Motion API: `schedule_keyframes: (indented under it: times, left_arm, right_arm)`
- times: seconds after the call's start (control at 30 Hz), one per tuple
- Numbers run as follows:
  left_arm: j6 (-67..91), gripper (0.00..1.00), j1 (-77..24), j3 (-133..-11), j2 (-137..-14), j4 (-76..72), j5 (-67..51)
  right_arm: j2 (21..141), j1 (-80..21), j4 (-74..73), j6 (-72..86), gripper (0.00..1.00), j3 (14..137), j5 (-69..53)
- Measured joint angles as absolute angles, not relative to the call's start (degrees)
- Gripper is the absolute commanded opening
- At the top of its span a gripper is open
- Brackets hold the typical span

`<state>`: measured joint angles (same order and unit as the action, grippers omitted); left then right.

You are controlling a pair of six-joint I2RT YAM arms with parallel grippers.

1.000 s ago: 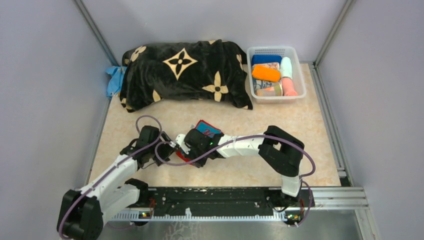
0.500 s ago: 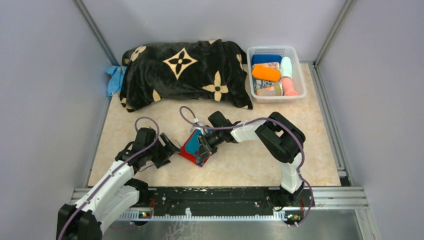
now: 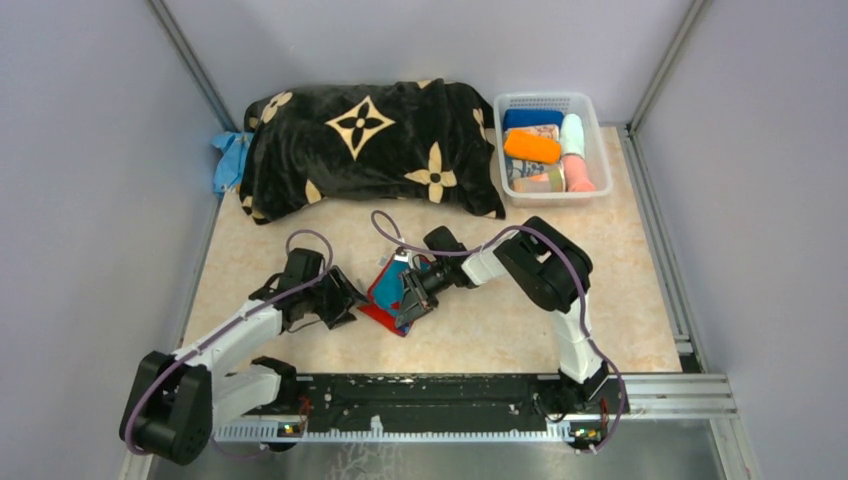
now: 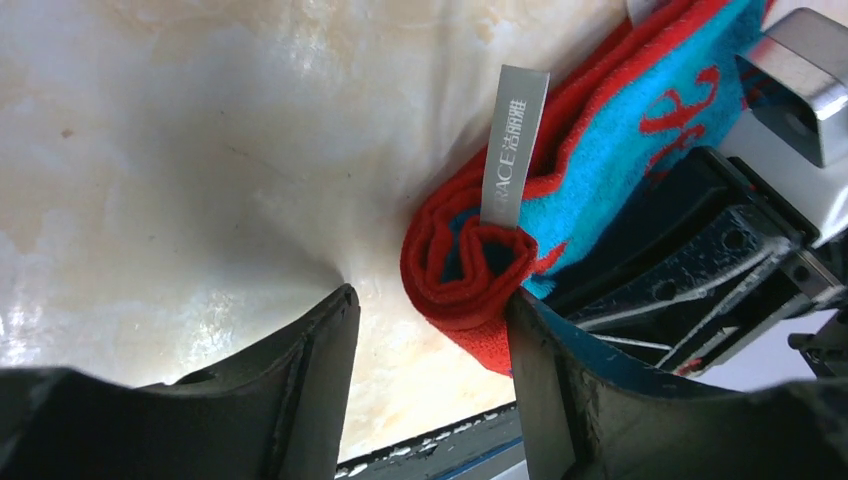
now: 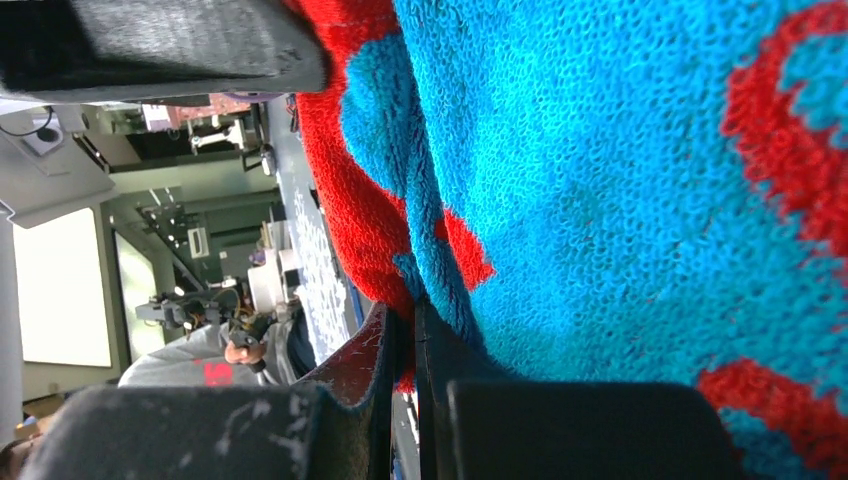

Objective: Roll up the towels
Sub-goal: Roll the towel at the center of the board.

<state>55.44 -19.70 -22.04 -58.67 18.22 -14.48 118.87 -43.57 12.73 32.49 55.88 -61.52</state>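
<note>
Overhead, rolled towels (image 3: 532,147) fill the basket (image 3: 497,130) at 1 o'clock, so I judge most of the job done. The patterned towel (image 3: 385,285) lies mid-tabletop (image 3: 480,330), only partly rolled, with the left pincer (image 3: 345,300) at its 9 o'clock and the right pincer (image 3: 408,298) over it. A light blue cloth (image 3: 228,160) pokes out beside the blanket (image 3: 370,150) at 10 o'clock, apparently unrolled. There is bare room toward 3 o'clock, and the front rail (image 3: 450,385) sits near at 6.

On the left wrist view, the left pincer (image 4: 430,300) stands partly open and holds nothing. It straddles the coiled end of the patterned towel (image 4: 590,170): one finger touches the roll, the other stands apart. The coil looks loose. A label (image 4: 515,140) sticks up at 12.

On the right wrist view, the right pincer (image 5: 402,330) is closed tight, pinching a fold of the patterned towel (image 5: 620,200). The two pincers crowd each other, so I judge clearance slim.
</note>
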Motion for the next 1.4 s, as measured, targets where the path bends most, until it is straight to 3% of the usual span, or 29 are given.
schedule_keyframes:
  times: [0.33, 0.63, 1.07, 1.4]
  left_arm:
    - [54.74, 0.45, -19.66, -23.64, -66.28, 14.37, -14.39]
    - [53.95, 0.31, -19.73, -23.73, -66.13, 16.29, -12.16]
    - [53.69, 0.3, -19.73, -25.61, -68.73, 16.86, -12.21]
    - [53.52, 0.31, -19.73, -25.61, -68.73, 16.88, -12.23]
  right_arm:
    - [118.87, -43.42, 9.82, 30.33, 0.03, 56.38, -60.53]
    - [109.93, -45.08, 1.34, 22.11, 0.28, 56.29, -47.97]
    - [91.35, -60.03, -7.84, 6.02, 0.51, 55.86, -13.96]
    - [93.93, -71.46, -6.7, -2.2, 0.55, 55.94, 3.88]
